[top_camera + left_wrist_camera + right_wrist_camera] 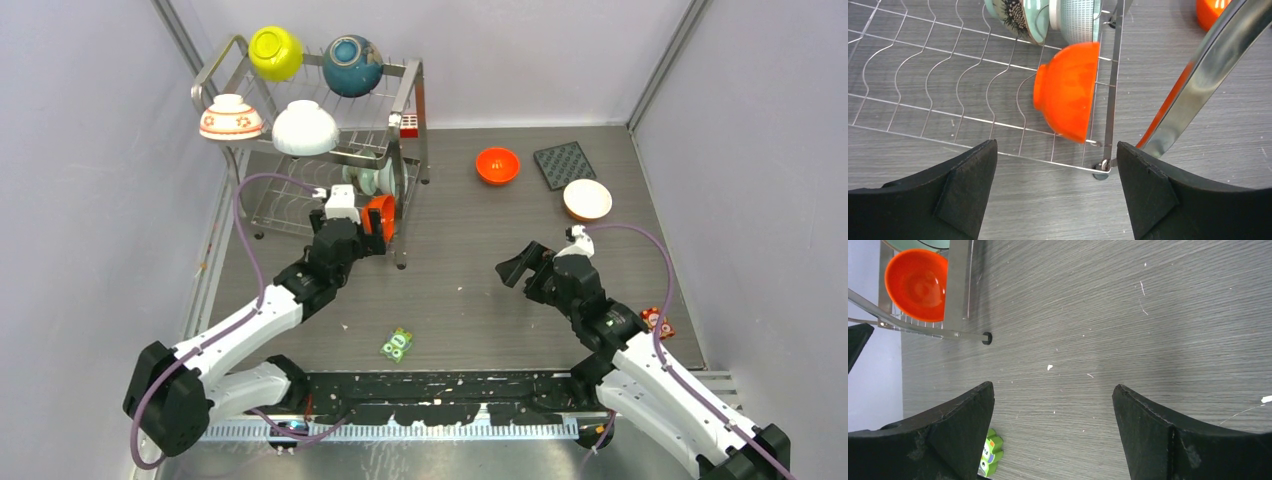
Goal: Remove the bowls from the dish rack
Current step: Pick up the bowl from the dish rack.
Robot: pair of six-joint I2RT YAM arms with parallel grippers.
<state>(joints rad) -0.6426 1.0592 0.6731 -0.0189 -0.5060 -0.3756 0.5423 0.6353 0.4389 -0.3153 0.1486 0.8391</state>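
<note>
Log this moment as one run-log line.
left gripper: open, facing orange bowl in dish rack lower tier | right gripper: open, empty, over table | status: no bowl grasped

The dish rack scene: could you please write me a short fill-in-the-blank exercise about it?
1. The number of bowls on the top tier of the dish rack is ____.
2. The bowl straight ahead of the open left gripper is ____ in colour.
3. Off the rack, near the dark mat, stand ____ bowls.
4. The open right gripper holds ____.

Missing words: four; orange; two; nothing.
</note>
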